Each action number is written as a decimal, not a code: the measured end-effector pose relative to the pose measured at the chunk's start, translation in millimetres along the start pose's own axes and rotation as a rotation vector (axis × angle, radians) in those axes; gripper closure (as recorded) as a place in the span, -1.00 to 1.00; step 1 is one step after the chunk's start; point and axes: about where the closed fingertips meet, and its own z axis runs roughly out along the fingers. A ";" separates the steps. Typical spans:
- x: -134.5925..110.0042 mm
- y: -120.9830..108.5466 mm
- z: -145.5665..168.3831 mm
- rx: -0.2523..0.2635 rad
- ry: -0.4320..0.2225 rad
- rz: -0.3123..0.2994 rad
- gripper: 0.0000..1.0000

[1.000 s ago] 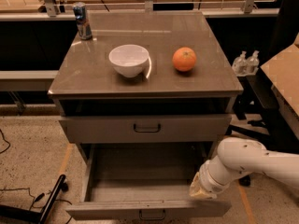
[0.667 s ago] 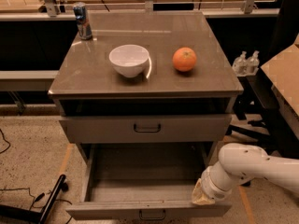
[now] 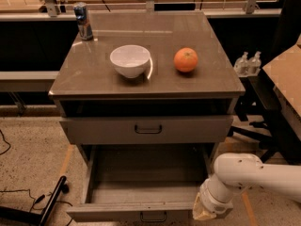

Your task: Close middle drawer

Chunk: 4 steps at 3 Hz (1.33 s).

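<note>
Along the counter (image 3: 94, 81) stand a can (image 3: 83, 20), a white bowl (image 3: 130, 60) and an orange (image 3: 186, 60). Below them the middle drawer (image 3: 141, 192) stands far out toward the camera, its low front running left to right with the small handle (image 3: 153, 216) at centre. The claw (image 3: 208, 212) is at the right end of that front, against or just beside its outer face; whether it is open or closed cannot be told. The tray's long axis runs back under the counter, so the push probably goes straight that way.
</note>
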 end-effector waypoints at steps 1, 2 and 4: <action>1.9 0.2 13.5 -0.009 0.021 -0.005 1.00; 3.1 -9.3 26.2 0.006 0.033 -0.004 1.00; -3.3 -39.3 25.5 0.079 0.022 -0.004 1.00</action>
